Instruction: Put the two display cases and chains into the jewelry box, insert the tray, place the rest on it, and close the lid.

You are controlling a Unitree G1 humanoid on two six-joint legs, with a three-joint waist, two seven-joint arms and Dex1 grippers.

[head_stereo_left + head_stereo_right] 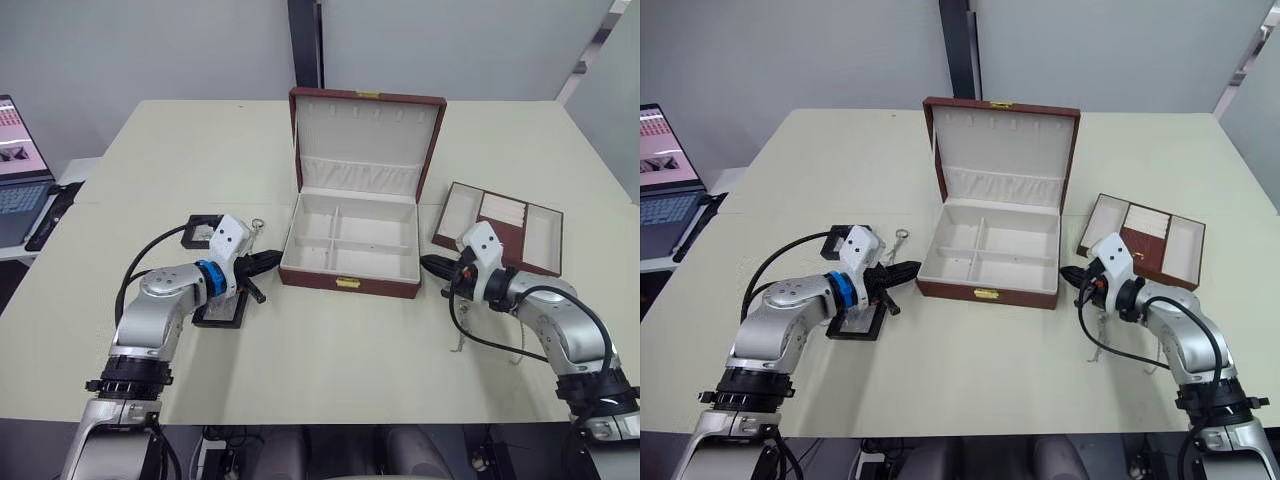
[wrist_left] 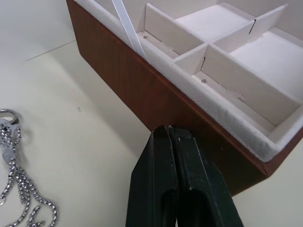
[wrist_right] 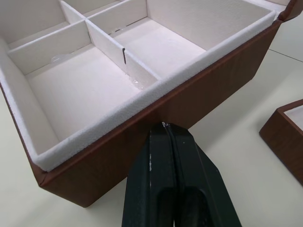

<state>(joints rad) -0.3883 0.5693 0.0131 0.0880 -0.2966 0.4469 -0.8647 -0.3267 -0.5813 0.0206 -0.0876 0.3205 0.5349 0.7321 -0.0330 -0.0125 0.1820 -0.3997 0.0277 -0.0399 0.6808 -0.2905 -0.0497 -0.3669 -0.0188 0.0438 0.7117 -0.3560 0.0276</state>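
Observation:
The brown jewelry box (image 1: 348, 284) stands open mid-table, lid (image 1: 365, 130) upright, its cream compartments empty. My left gripper (image 1: 270, 261) is shut on nothing, its tips just off the box's left wall (image 2: 142, 90). The right gripper (image 1: 427, 264) is shut and empty too, close to the box's right wall (image 3: 189, 94). Two black display cases lie under and behind my left arm (image 1: 222, 314) (image 1: 200, 222). One silver chain (image 2: 14, 184) with a ring lies beside the left gripper. Another chain (image 1: 1098, 340) lies under my right arm. The brown tray (image 1: 535, 235) rests to the right of the box.
A laptop (image 1: 15, 185) sits on a side surface off the table's left edge. Bare tabletop (image 1: 340, 360) stretches in front of the box and behind it toward the far edge.

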